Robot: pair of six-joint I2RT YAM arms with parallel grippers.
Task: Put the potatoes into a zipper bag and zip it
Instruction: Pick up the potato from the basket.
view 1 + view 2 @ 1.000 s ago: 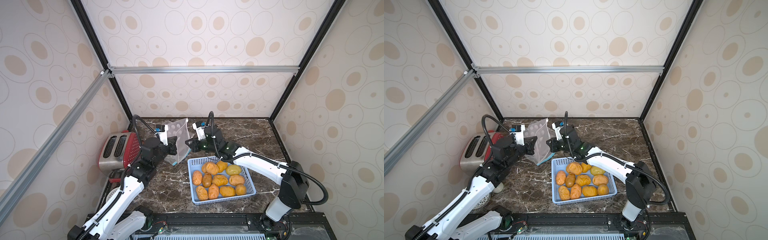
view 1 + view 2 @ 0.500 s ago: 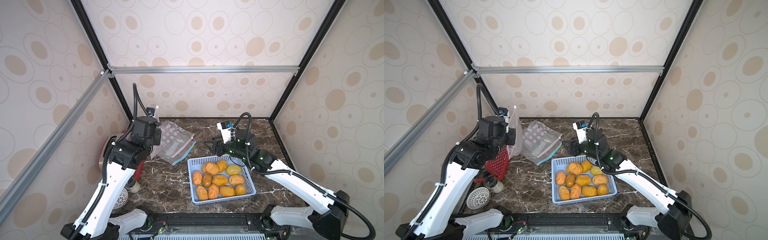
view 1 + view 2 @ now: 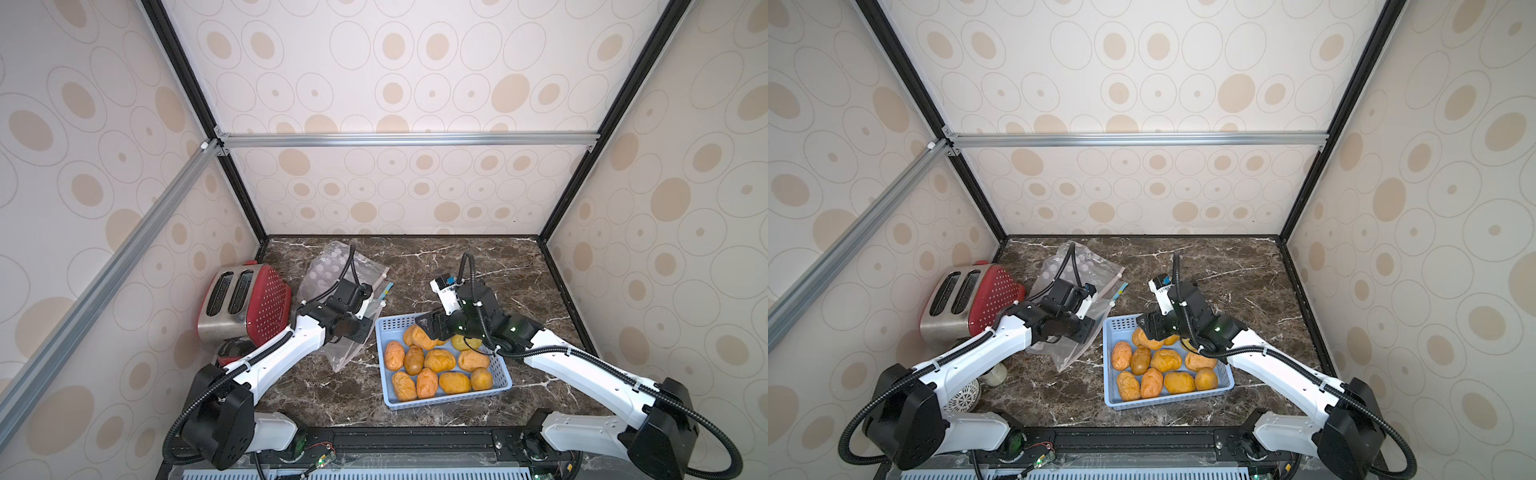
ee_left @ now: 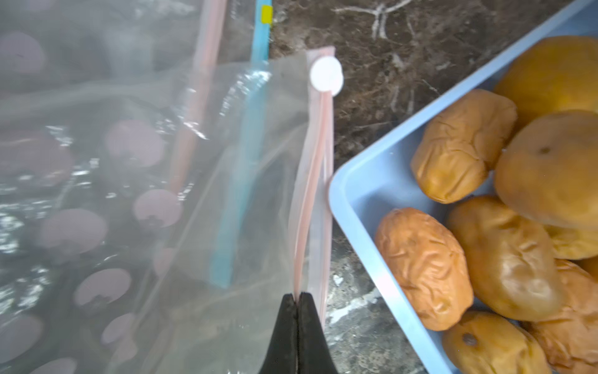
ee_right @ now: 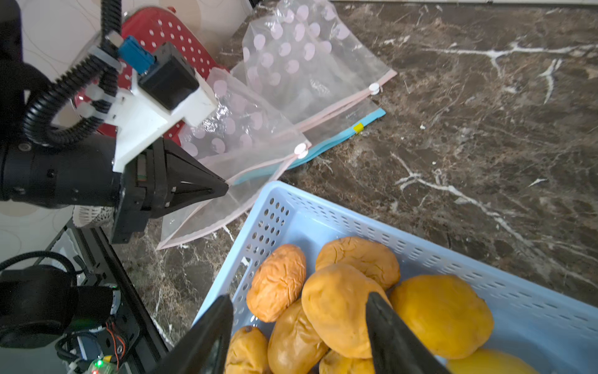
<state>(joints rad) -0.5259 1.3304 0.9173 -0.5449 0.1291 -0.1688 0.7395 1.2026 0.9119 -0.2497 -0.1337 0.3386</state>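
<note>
About a dozen potatoes (image 3: 438,360) lie heaped in a blue basket (image 3: 392,324).
The left gripper (image 4: 297,296) pinches the zipper bag (image 4: 275,145) by its pink seal strip, just beside the basket; the right gripper (image 5: 299,298) holds its fingers part open well above the potatoes.

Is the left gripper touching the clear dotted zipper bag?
Touching. The left wrist view shows the left gripper shut on the pink zip edge of the clear dotted zipper bag.
</note>
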